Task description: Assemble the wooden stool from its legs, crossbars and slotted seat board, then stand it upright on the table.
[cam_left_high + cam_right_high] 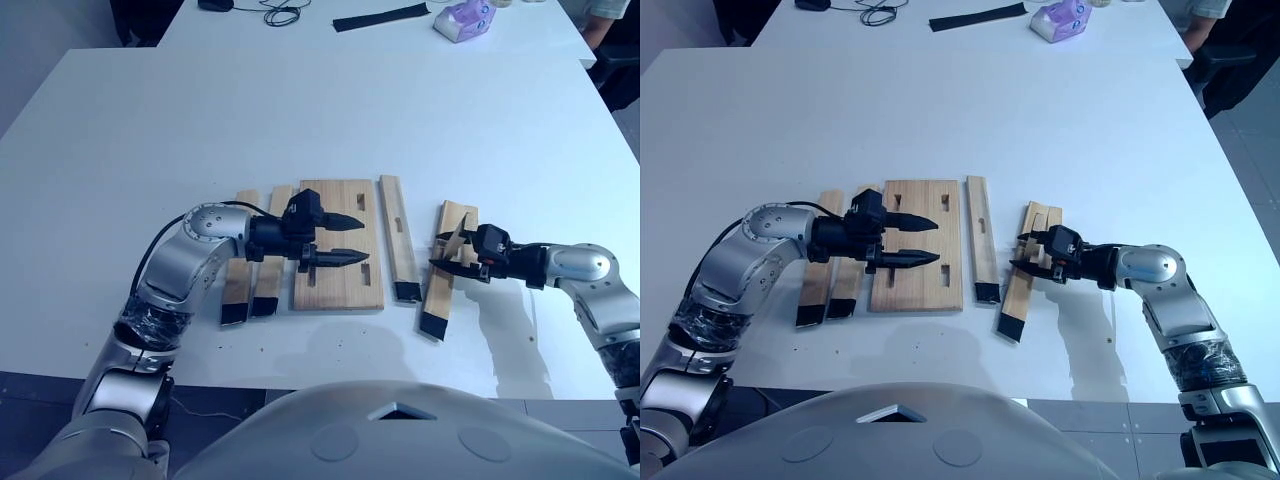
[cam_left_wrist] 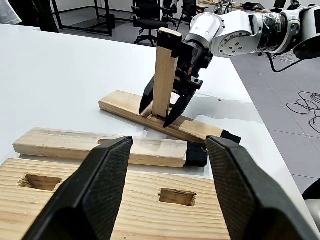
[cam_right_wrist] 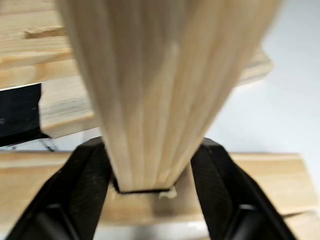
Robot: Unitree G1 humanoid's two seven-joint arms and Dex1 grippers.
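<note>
The slotted seat board [image 1: 330, 282] lies flat at the table's middle. My left gripper [image 1: 365, 239] hovers open just above it, fingers [image 2: 95, 195] spread over a slot. Two legs [image 1: 240, 285] lie side by side left of the board, and a third leg [image 1: 398, 238] lies to its right. Farther right, a fourth leg [image 2: 125, 106] lies flat with a short crossbar [image 2: 165, 75] standing upright in its slot. My right gripper [image 1: 1016, 252] is shut on that crossbar near its base, fingers [image 3: 80, 190] on both sides.
The white table [image 1: 300, 120] has wide free room beyond the parts and to both sides. A second table behind holds a tissue pack [image 1: 464, 20], a black strip [image 1: 380, 17] and cables [image 1: 280, 12].
</note>
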